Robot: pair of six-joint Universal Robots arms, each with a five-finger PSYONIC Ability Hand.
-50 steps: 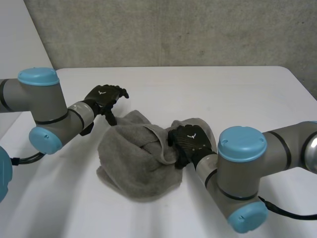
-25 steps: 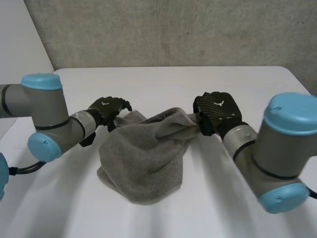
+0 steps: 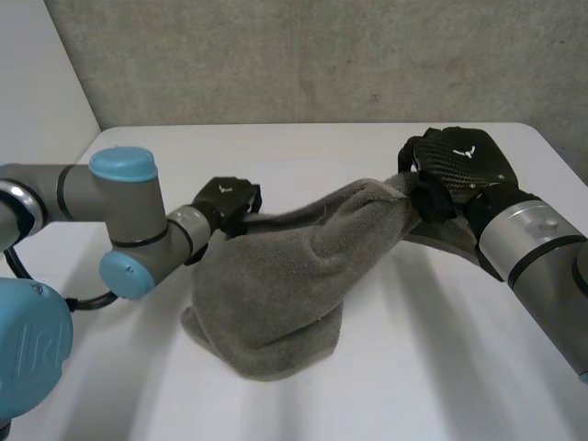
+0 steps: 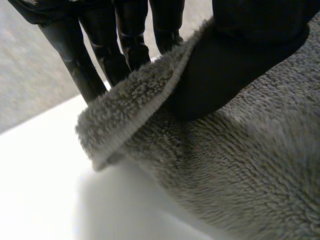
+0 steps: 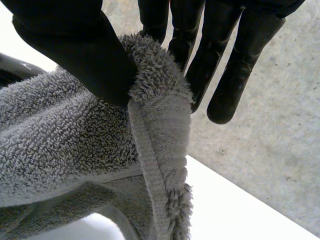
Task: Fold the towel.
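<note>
Grey towel (image 3: 276,294) bunched on table (image 3: 303,152), one end lifted. Hemmed edge pinched by left hand (image 3: 228,197), thumb against fingers. Lifted corner pinched likewise by right hand (image 3: 457,165). Soft, limp, light terry, sags between grips. Best held at hemmed corners.

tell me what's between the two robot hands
The grey towel alone, seen in the head view: the left robot hand pinches one end, the right robot hand the other, and its middle sags onto the white table.
</note>
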